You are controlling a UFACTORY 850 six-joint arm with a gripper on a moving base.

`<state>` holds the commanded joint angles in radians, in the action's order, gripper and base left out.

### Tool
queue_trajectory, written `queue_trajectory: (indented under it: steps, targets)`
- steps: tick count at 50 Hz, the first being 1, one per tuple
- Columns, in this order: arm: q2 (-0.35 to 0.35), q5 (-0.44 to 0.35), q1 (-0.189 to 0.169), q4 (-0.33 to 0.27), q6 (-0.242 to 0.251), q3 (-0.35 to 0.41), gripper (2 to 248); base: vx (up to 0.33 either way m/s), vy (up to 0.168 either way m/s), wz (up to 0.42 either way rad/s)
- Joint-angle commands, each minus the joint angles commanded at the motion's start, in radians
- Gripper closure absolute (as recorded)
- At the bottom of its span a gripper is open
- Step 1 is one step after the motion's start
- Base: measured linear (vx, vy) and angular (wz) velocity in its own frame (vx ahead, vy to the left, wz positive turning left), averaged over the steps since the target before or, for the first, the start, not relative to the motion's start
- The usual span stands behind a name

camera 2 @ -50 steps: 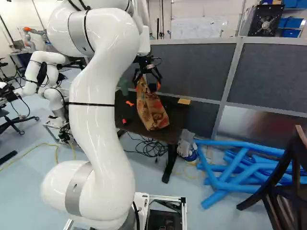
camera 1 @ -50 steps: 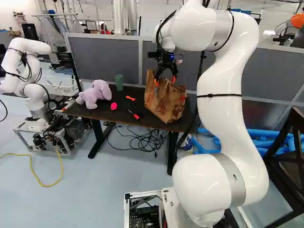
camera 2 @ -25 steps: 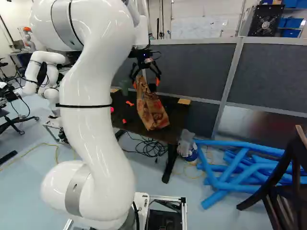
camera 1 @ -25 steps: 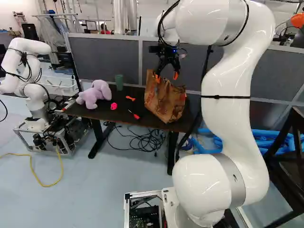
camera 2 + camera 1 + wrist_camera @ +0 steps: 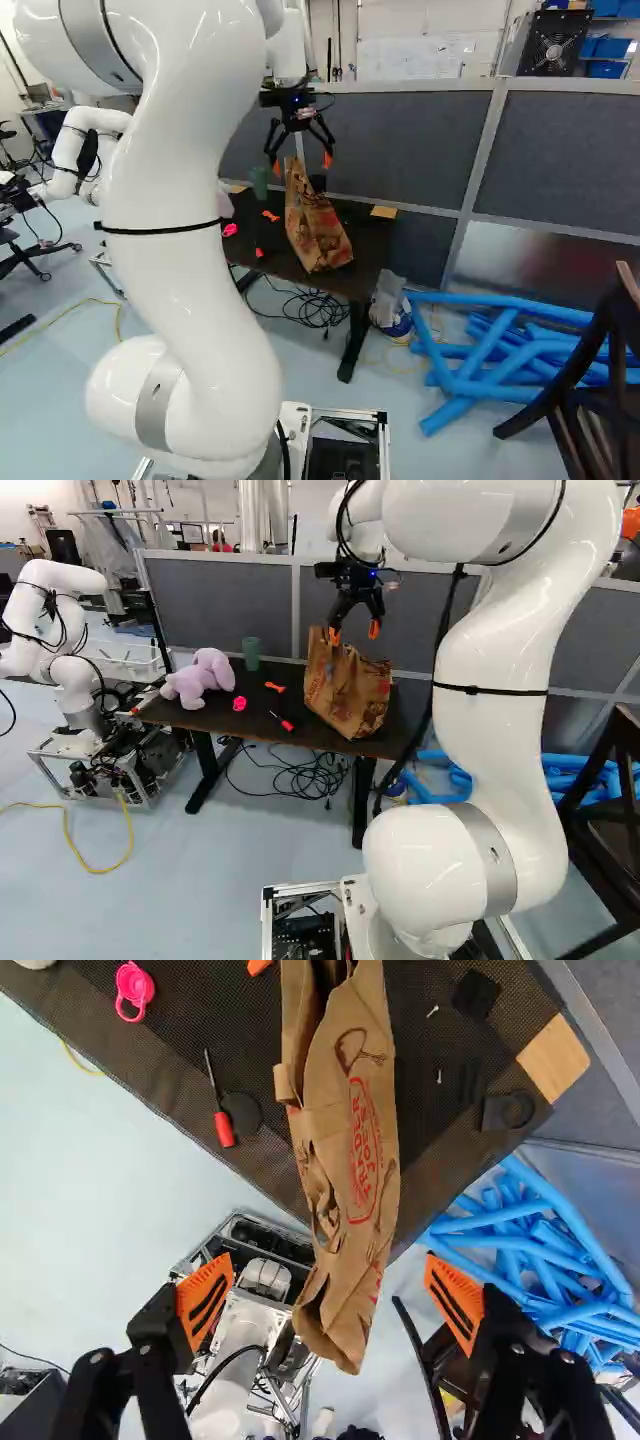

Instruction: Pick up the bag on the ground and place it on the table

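My gripper (image 5: 354,633) hangs over the table in the left base view, its orange-tipped fingers just above the top of the brown paper bag (image 5: 347,692). The bag stands on the dark table (image 5: 170,712), leaning slightly. In the wrist view the gripper (image 5: 330,1298) is spread wide, and the bag (image 5: 345,1130) lies below and ahead of the gap between its fingers, touched by neither.
On the table are a purple plush toy (image 5: 200,678), a green cup (image 5: 250,653), a pink item (image 5: 239,703) and a red screwdriver (image 5: 224,1128). Another robot (image 5: 60,630) stands at the left. Blue tubes (image 5: 500,350) and a dark chair (image 5: 600,390) are at the right.
The gripper has risen from around the bag's top to above it, still open. The arm's upper links have swung back. The bag has stayed on the table.
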<state>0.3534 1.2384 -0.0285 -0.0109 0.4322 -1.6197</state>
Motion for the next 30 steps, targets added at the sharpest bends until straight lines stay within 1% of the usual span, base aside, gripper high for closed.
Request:
queue_trajectory:
  steps: [14,30]
  targets:
    - [-0.041,0.000,0.000,0.000,0.000,0.006,3,0.000,0.000,0.000]
    - [-0.047,0.000,0.000,0.000,0.000,0.005,3,0.000,0.000,0.000]
